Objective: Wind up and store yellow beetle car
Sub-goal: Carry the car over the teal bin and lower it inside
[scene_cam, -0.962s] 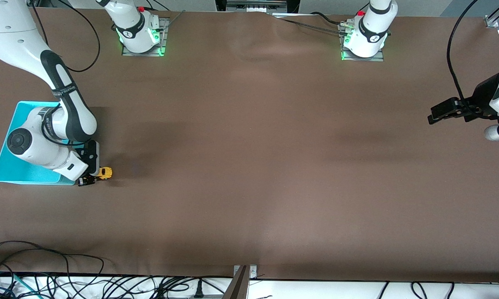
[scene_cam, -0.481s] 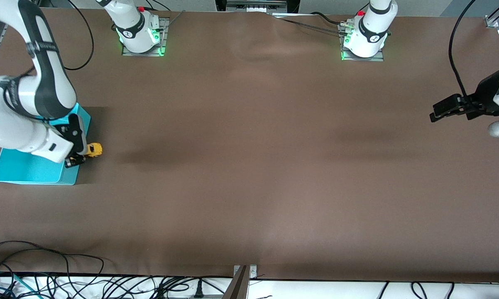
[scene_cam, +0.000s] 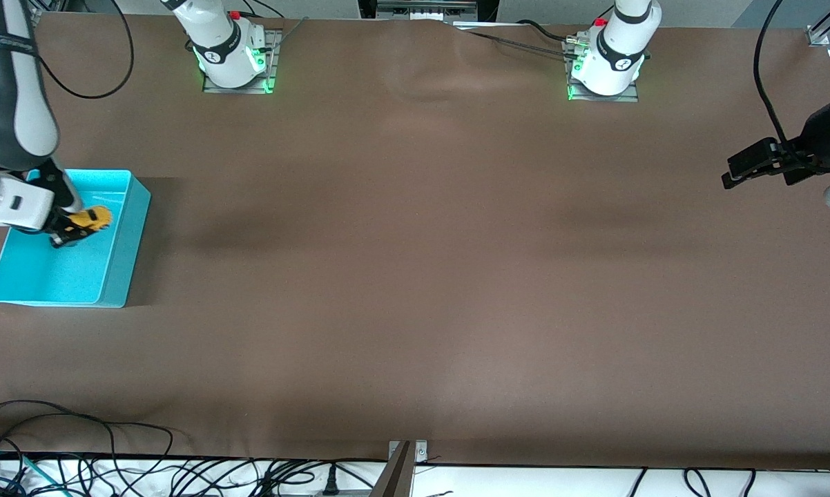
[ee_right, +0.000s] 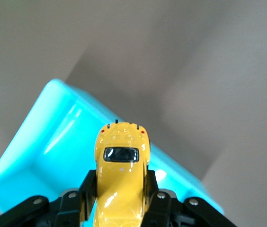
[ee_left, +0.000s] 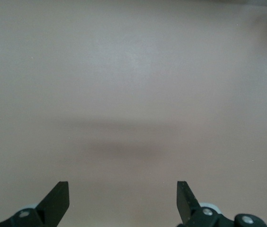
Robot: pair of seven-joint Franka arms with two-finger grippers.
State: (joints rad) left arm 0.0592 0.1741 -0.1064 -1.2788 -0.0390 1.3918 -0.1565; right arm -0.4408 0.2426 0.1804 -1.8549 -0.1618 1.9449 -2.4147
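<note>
The right pincer [scene_cam: 66,231] is clamped on the small yellow plastic beetle car with dark windows [scene_cam: 92,218], its 2 fingers [ee_right: 87,187] pressed against the car's flanks, and it hangs over the open turquoise plastic bin [scene_cam: 121,266] that stands at the right arm's end of the brown tabletop [scene_cam: 415,276], close to that edge. A second ago the same pincer held the car low, just outside the bin's corner nearest the front camera, beside its long wall; half a second ago it had lifted and drawn level with that wall; now it has crossed the rim, so the car is above the bin's floor, toward the end of the bin that lies farther from the front camera. In the right wrist view the car [ee_right: 122,177] points along the fingers, with turquoise wall below it (the bin looks otherwise bare). My reading is that winding is over and storing is under way: what remains is to lower a little and let go, so the car lands inside and does not bounce out. The left pincer [ee_left: 123,198] waits, fingers spread apart and holding nothing, over bare tabletop by the left arm's edge.
</note>
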